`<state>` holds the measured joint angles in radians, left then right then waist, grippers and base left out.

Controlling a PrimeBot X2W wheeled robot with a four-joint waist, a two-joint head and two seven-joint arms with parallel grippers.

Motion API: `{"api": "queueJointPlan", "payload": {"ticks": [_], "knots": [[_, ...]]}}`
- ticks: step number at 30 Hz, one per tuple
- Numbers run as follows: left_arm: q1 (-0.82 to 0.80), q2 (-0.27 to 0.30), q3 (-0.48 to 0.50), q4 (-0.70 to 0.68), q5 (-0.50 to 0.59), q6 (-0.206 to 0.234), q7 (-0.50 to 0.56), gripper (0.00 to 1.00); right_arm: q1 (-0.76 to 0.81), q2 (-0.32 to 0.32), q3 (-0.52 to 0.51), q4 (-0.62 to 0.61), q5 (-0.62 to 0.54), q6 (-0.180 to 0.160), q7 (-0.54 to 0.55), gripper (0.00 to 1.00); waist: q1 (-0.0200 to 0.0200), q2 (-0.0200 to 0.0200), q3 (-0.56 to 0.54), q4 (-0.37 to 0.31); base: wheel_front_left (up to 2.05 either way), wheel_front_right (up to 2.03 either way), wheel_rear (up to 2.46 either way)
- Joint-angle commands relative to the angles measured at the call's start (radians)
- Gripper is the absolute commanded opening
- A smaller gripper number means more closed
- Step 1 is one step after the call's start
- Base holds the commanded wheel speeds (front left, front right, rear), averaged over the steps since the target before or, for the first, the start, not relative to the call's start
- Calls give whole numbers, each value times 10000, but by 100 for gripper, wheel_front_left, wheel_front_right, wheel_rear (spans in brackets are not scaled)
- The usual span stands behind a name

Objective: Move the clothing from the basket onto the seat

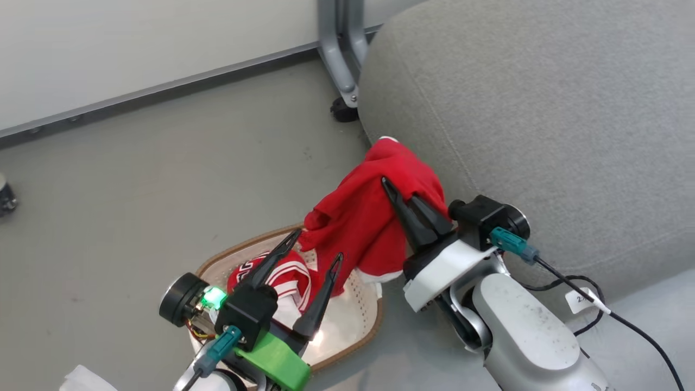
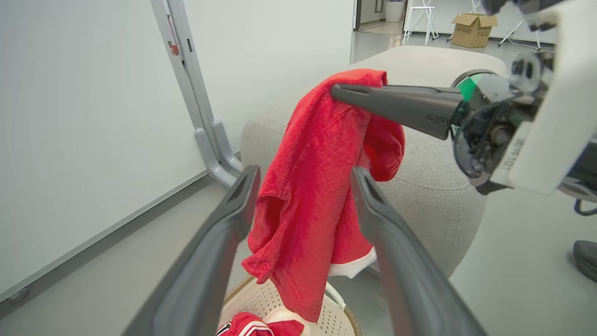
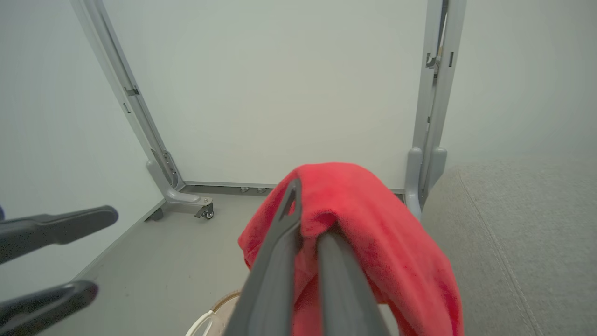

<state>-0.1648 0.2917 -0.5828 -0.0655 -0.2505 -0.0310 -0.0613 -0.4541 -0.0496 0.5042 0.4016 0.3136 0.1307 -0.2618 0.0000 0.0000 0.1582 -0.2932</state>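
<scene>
Now, step in hand: we judge this as the carry. One piece is up out of the basket (image 1: pixel 347 353) and not yet on the seat (image 1: pixel 543 136).
Right gripper (image 1: pixel 400 191): its fingers are pinched together on a fold of the red garment (image 1: pixel 358 222), above the basket and toward the seat side.
Red garment: it hangs free from that pinch, draped over the fingers. Its white-edged hem dangles over the basket's rim on the seat side, and we cannot tell whether it brushes the seat's flank.
Left gripper (image 1: pixel 317 245): it is spread wide and holds nothing, hovering over the basket's middle.
Striped jersey (image 1: pixel 288 274): it lies bunched inside the basket, under the left gripper.
Seat: it stands just beside the basket and rises well above the rim.
Next move, as we see it: we should raise the right gripper higher over the basket until the hem clears the seat's rounded edge. Then we swing away from the basket across the cushion top and only there let the fingers part.
What it calls for: enough height, since a low hem could drag on the seat's side or catch on the rim. The left gripper is well placed to go down for the jersey.
</scene>
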Motion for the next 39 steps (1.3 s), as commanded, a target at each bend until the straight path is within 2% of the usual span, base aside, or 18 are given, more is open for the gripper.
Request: {"api": "queueJointPlan", "payload": {"ticks": [1, 4, 9, 13, 20, 23, 32, 37, 38, 39], "knots": [[-227, 68, 3, -93, 46, -22, 54, 100, 57, -12, -193, -101, -49, 1, -48, 0, 0, 0, 535, -1128, 0, 0, 0], [-371, 160, -17, -208, 84, -51, 157, 100, 110, -7, -646, -209, -169, 1, -47, 0, 0, 0, 791, -1477, 0, 0, 0], [-711, 304, -83, -490, 227, -140, 363, 100, -121, -4, -1633, -346, -568, 1, -47, 0, 0, 0, 1352, -1635, 0, 0, 0], [-1133, 371, -153, -736, 365, -289, 526, 100, -647, -9, -2751, -216, -1090, 1, -47, 0, 0, 0, 1987, -1421, 0, 0, 0], [-2200, 513, -176, -1177, 634, -485, 660, 100, -2312, -47, -5091, -39, -2009, 1, -47, 0, 0, 0, 3539, -598, 0, 0, 0], [-2689, 561, -229, -1317, 770, -574, 636, 100, -3190, -380, -6076, -9, -2295, -1, -47, 0, 0, 0, 4173, -228, 0, 0, 0], [-3607, 554, -603, -1298, 942, -783, 400, 100, -5135, -2053, -8008, 736, -2900, -4, -40, 0, 0, 0, 5474, 682, 0, 0, 0], [-3751, 482, -754, -1031, 888, -810, 164, 100, -5220, -2143, -8627, 1974, -3265, -4, -41, 0, 0, 0, 5797, 886, 0, 0, 0], [-3766, 462, -773, -996, 883, -809, 120, 100, -5186, -2083, -8753, 2126, -3247, -4, -41, 13, 0, 0, 5813, 898, 0, 0, 0], [-3779, 420, -784, -960, 851, -806, 49, 100, -5095, -2077, -8869, 2352, -3302, -4, -41, 45, 0, 0, 5829, 912, 0, 0, 0]]}}
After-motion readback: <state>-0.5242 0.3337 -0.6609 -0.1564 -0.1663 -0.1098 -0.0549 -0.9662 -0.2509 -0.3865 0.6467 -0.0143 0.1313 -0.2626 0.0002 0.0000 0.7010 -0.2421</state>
